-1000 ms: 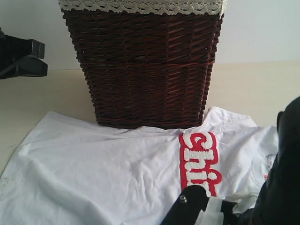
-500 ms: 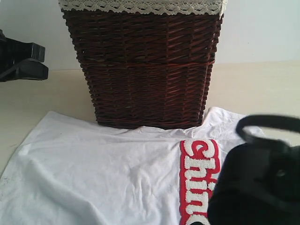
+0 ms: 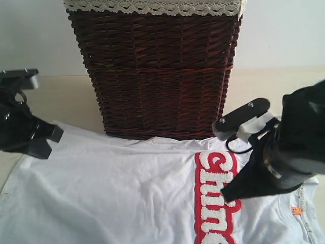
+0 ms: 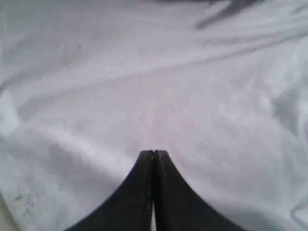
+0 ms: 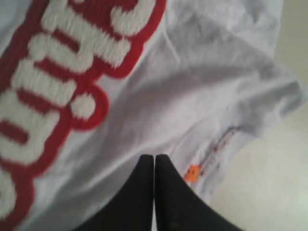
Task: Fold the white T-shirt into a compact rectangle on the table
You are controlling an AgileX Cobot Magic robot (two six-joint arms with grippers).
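The white T-shirt [image 3: 111, 188] lies spread on the table [image 3: 274, 86] in front of the basket. Its red chest band with fluffy white letters [image 3: 213, 198] runs front to back, and the orange neck tag [image 3: 296, 210] shows at the right. My left arm [image 3: 25, 134] hangs over the shirt's left edge. The left gripper [image 4: 153, 153] is shut and empty just above plain white cloth [image 4: 159, 86]. My right arm [image 3: 279, 152] hovers over the shirt's right part. The right gripper [image 5: 154, 157] is shut and empty, between the red band [image 5: 57, 86] and the orange tag [image 5: 192, 173].
A tall dark brown wicker basket [image 3: 157, 76] with a cream lace-edged liner [image 3: 152, 6] stands right behind the shirt, touching its back edge. Bare beige table shows on either side of the basket and at the far right [image 5: 269, 183]. A white wall rises behind.
My right arm has swung from the front right corner up over the shirt's right part. The left arm came down to the shirt's edge. The shirt's right side now lies flatter.
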